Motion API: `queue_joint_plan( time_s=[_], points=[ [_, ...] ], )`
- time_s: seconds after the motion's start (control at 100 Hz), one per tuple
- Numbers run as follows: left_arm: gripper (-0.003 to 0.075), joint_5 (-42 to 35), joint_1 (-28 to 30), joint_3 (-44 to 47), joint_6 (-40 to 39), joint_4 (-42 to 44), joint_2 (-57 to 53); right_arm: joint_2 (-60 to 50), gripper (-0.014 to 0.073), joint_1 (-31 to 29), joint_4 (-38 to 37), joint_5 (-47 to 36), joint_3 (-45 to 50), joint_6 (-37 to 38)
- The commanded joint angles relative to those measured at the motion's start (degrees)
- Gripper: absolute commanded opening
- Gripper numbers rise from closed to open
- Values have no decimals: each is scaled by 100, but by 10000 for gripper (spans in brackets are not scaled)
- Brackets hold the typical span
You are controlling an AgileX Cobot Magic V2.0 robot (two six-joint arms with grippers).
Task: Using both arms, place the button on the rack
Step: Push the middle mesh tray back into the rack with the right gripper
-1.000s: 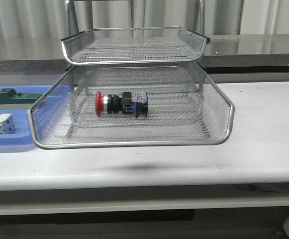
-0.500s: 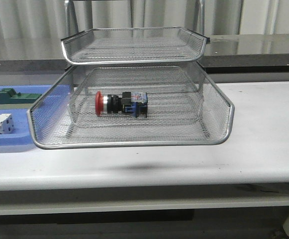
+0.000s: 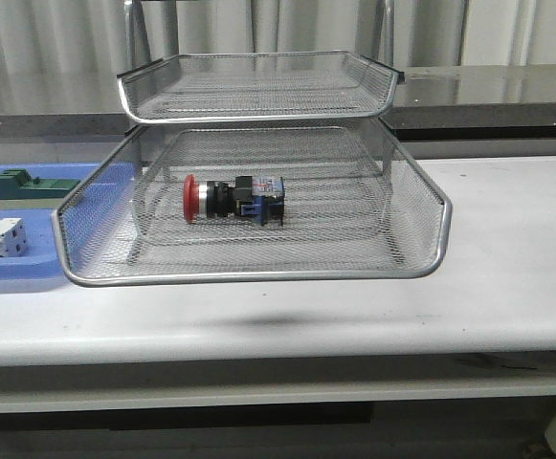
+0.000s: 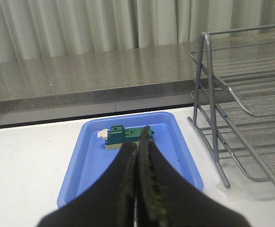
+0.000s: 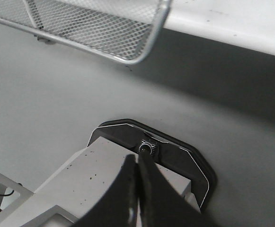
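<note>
Front view: the button [image 3: 232,199] lies on its side in the lower mesh tier of the rack [image 3: 258,277], red head toward the blue tray [image 3: 14,275] beside the rack on the counter [image 3: 507,287].

Left wrist view: the left claw [image 4: 137,156] is clenched on nothing, held high, pointing toward the blue tray.

Right wrist view: the right claw [image 5: 137,177] is clenched empty, clear of the rack's corner [image 5: 142,52].

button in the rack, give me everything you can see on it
The button is a small push-button switch: red round mushroom head, silver collar, black midsection, blue-and-black rear block with a pale label patch. It lies on its side, head toward the robot's left, on the mesh floor of the rack's lower visible tray, about mid-tray. Only the mesh touches it; no end effector is near it. It shows in the front view only.
</note>
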Motion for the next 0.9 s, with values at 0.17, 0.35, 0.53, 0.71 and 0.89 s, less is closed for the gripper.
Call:
queue_joint_plan(
  time_s=[0.17, 0.35, 0.53, 0.71, 0.89],
  points=[
    [-20, -455, 5, -147, -51, -90, 29, 1079, -55, 1299, 235, -1123, -191, -94],
    [-20, -455, 5, -147, -51, -90, 29, 1706, -55, 1903, 240, -1509, -217, -94],
    [-20, -455, 5, -147, -51, -90, 29, 2057, -55, 2296, 210, -1680, -533, -94],
    [-20, -455, 5, -147, -51, -90, 29, 2396, -55, 2414, 64, -1615, -1111, -94],
    [-20, -455, 5, -147, -51, -90, 29, 2735, -55, 2414, -174, -1527, -1471, -94]
  ],
)
